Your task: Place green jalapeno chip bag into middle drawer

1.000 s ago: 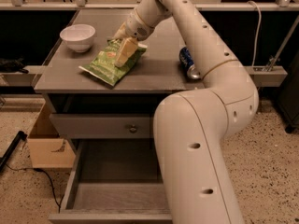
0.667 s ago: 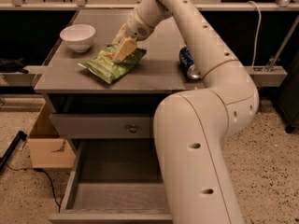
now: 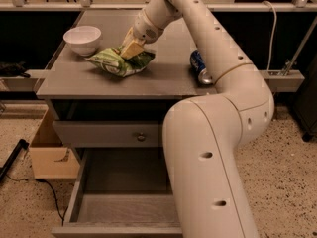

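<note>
The green jalapeno chip bag point(image 3: 118, 63) is crumpled on the grey cabinet top point(image 3: 163, 78), just right of a white bowl. My gripper point(image 3: 130, 48) comes down on the bag's right part from above and is shut on its upper edge. The bag's left end sits slightly raised off the top. The middle drawer point(image 3: 94, 207) stands pulled out at the bottom of the cabinet, its wood-grain floor bare; my arm hides its right side.
A white bowl point(image 3: 82, 38) stands at the cabinet top's left. A blue soda can point(image 3: 200, 67) lies on its side at the right edge. A shut drawer front with a round knob point(image 3: 141, 137) is above the open drawer. A cardboard box point(image 3: 49, 155) sits on the floor at the left.
The gripper has closed on the bag; the bag has bunched together and its left end has risen from the cabinet top.
</note>
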You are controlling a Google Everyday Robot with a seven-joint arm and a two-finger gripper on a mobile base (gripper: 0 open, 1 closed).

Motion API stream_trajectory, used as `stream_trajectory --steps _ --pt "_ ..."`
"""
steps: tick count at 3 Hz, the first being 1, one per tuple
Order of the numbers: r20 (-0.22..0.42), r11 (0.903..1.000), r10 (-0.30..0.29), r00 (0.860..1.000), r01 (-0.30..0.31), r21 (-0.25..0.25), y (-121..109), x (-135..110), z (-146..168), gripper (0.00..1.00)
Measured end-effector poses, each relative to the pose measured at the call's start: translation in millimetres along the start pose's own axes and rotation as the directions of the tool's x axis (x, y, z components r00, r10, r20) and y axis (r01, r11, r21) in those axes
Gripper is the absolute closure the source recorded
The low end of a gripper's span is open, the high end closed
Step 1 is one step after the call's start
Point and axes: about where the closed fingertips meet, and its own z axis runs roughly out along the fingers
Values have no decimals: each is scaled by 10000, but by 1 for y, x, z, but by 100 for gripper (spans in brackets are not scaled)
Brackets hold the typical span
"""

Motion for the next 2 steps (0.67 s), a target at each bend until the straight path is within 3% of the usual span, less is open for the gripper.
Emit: stream_trajectory --steps 1,2 --pt "0 10000 3 10000 -3 2 0 0 0 100" --pt "-19 9999 104 9999 -104 58 0 1 -2 100"
